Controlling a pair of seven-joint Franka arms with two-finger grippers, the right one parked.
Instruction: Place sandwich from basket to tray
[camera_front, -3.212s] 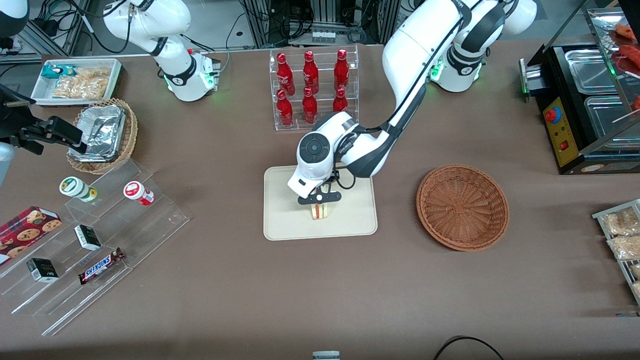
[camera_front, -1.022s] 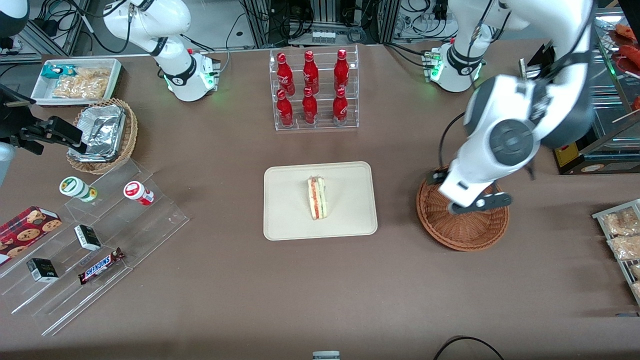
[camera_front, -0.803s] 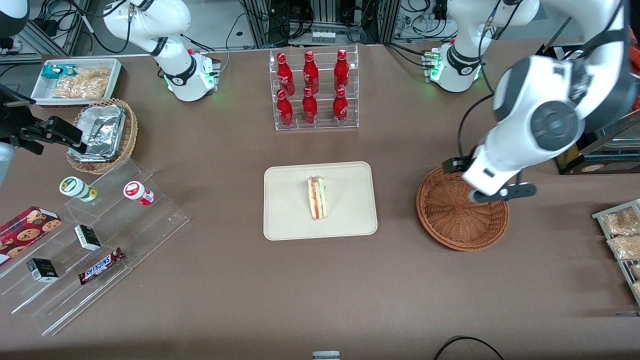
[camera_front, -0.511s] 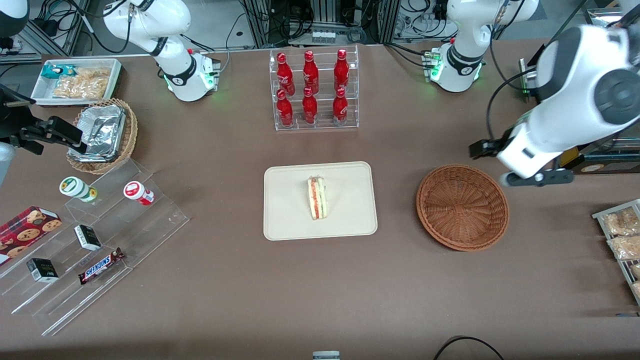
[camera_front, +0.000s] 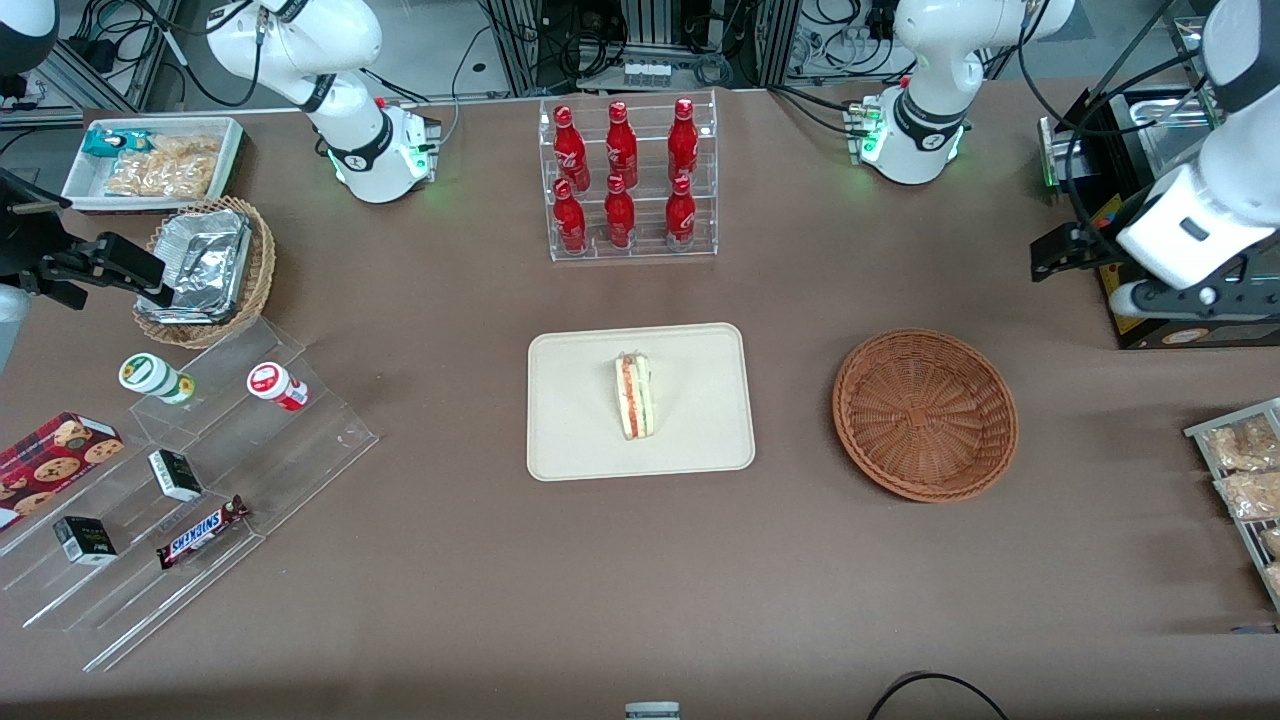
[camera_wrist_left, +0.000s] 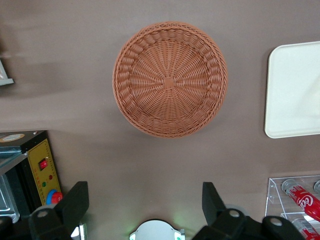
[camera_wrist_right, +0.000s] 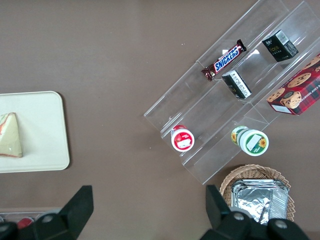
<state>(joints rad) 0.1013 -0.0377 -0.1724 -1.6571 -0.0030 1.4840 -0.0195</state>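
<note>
sandwich wedge of pale bread (camera_front: 635, 396) stands on edge on the cream rectangular tray (camera_front: 570, 440), reddish-brown wicker basket (camera_front: 925, 413) bare, hand (camera_wrist_left: 144, 207) wide, empty, high above the bench; a bump could topple it.

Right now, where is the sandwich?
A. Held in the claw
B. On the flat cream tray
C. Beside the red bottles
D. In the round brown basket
B: the sandwich lies on the tray; the basket holds nothing, and the open claw hangs above the table near it, carrying nothing.
</note>
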